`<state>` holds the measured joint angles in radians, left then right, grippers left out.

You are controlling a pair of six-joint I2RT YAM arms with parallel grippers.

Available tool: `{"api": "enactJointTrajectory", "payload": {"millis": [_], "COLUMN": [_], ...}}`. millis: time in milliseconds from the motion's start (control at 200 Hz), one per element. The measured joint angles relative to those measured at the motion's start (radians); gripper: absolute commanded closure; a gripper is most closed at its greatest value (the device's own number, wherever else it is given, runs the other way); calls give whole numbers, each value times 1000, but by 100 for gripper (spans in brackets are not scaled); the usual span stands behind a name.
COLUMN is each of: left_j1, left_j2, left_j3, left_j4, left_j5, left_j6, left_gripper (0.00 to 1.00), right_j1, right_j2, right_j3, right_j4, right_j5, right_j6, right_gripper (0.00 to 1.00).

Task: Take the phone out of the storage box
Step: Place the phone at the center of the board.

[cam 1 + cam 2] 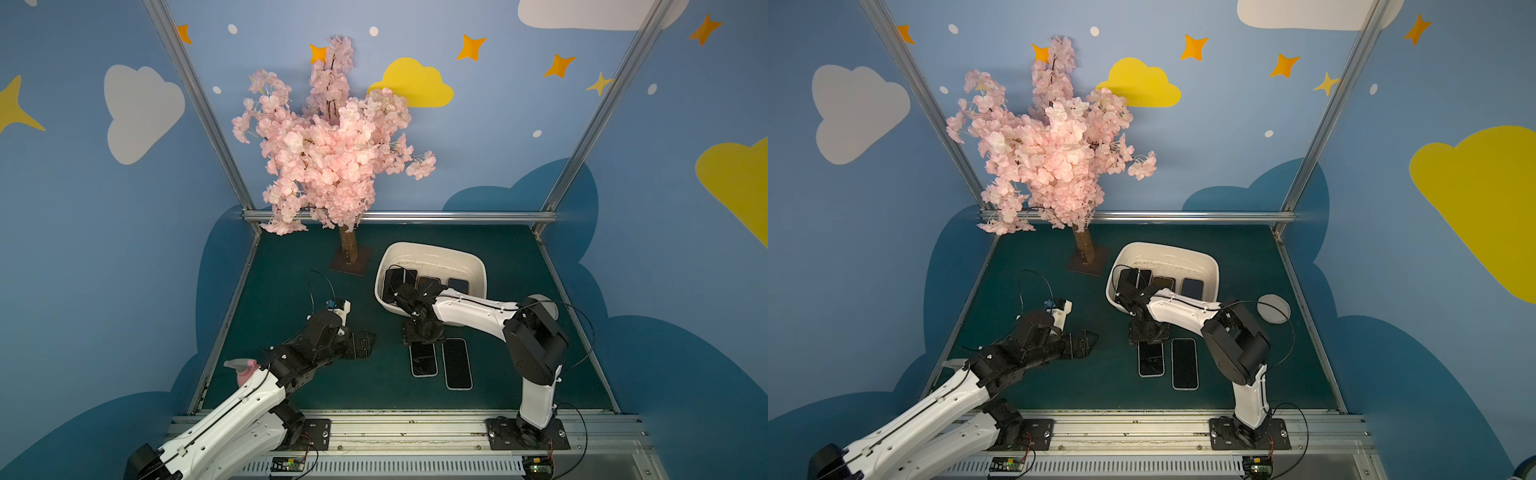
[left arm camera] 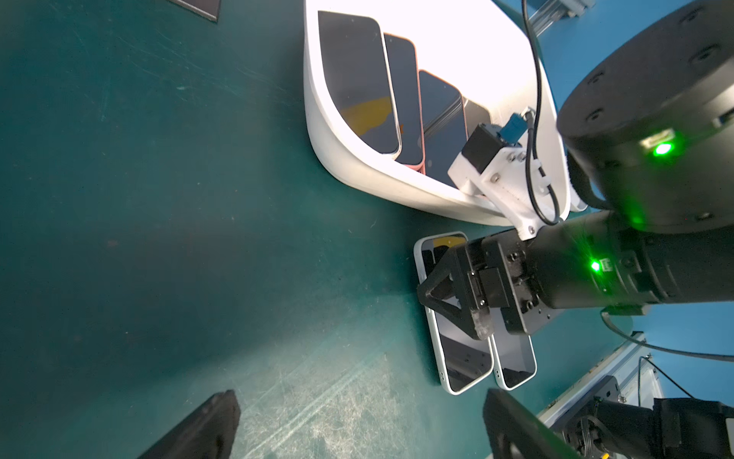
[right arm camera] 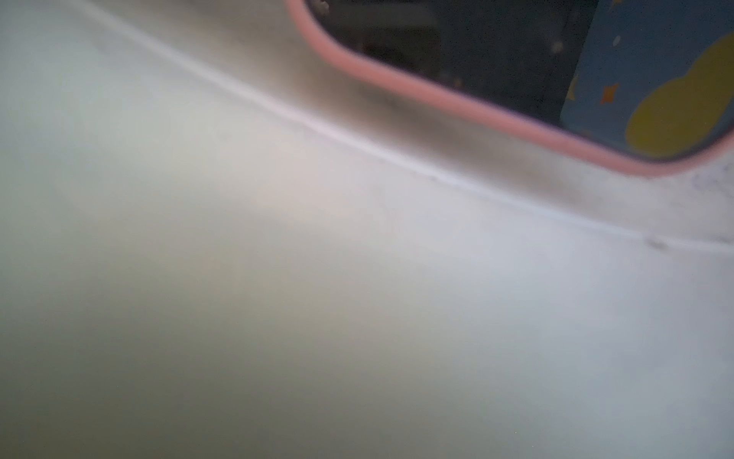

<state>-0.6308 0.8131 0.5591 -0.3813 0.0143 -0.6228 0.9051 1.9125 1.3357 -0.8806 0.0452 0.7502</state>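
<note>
- The box (image 1: 436, 251) sits back right on the mat (image 1: 291, 382), just beside the tree (image 1: 332, 145) base.
- Phones (image 2: 357, 79) lie in a row inside it (four show in the left wrist view).
- Two more phones (image 1: 457, 363) lie flat, side by side, on the mat near the box.
- The right gripper (image 1: 420, 338) is low over the left one's (image 1: 424, 361) box-side end; I cannot tell whether its fingers grasp it.
- The left gripper (image 1: 368, 340) is spread wide, empty, over bare mat.

The cream-white, rounded storage box (image 1: 432, 251) is seen right of centre in both top views, upright on the green bench (image 1: 291, 291). Four dark-screened phones (image 2: 355, 79) are leaned in a row inside it. Two further phones (image 1: 457, 370) are laid flat side by side just below it.
</note>
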Motion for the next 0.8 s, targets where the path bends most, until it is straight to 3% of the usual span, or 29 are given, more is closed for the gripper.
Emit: {"api": "enactJointTrajectory", "payload": {"millis": [456,801], "left_j1": [0,0], "left_j2": [25,25], "left_j3": [15,13], "left_j4": [35,68], "left_j5": [39,54], "left_j6": [13,5], "left_gripper": [0,0], "right_j1": [36,75], "right_j2": [-18,-61], "right_j3": [-60,-102], "right_j4": [78,96], "right_j5": [66,74], "right_j6": [50,69], "right_gripper": [41,19]}}
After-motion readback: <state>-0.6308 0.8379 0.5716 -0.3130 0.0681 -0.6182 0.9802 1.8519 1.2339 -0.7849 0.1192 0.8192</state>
